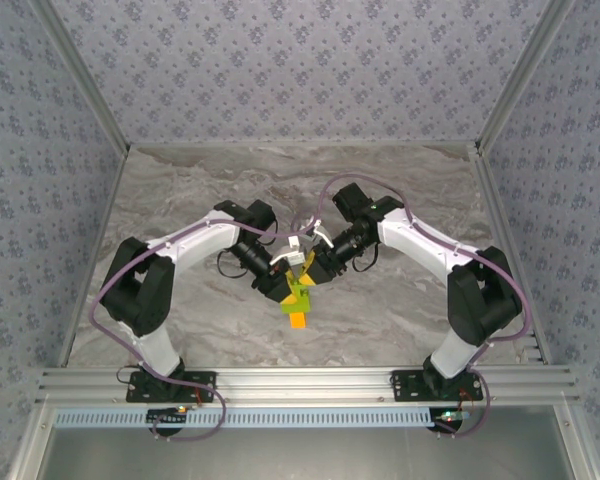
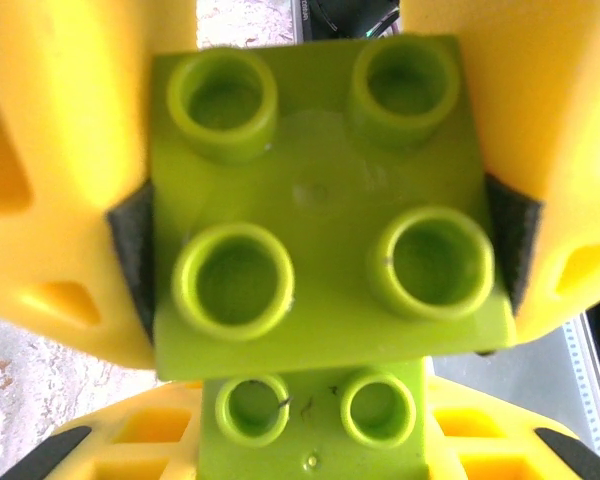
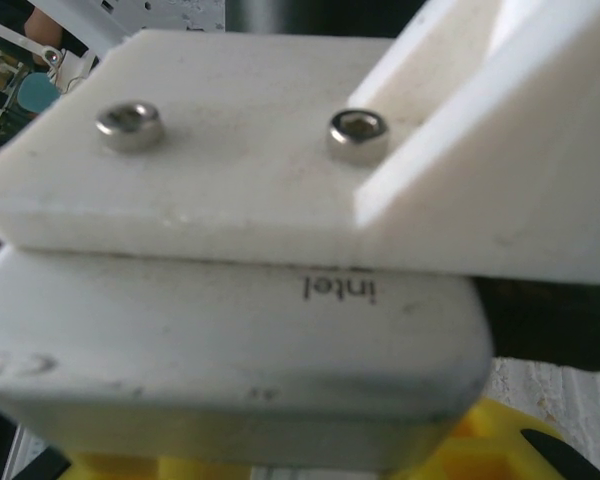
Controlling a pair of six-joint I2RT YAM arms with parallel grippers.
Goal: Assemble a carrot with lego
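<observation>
Lime-green above and orange at the tip, the carrot (image 1: 297, 298) sits where the two claws meet. From above, the left claw (image 1: 286, 284) reaches it from the left and the right claw (image 1: 308, 274) from the right. The orange brick (image 1: 298, 320) sticks out below both claws, on the side nearer their bases, and neither claw touches it.

From the left wrist, the left claw is closed on the carrot. A four-stud green brick (image 2: 320, 200) fills the gap between its yellow fingers (image 2: 60, 180), with a black pad (image 2: 130, 255) pressed to each side. Just past that grip a second green brick (image 2: 315, 420) joins the first, two of its studs in view. The right claw's yellow fingers lie close against this brick on both sides, so that claw too is narrow and shut on the carrot.

Counted:
- One carrot.
- One orange brick.
- Two green bricks told apart from the wrist; from above the green part is too small to count brick by brick.
- Two claws on two arms (image 1: 195, 240).

Right in front of the right claw lies a white mount (image 3: 230, 110) with two screws (image 3: 130, 125). It sits on a white camera body (image 3: 230, 340) marked "intel". A yellow tip shows beneath it.

Under both claws spreads the grey marbled table (image 1: 410, 190).
</observation>
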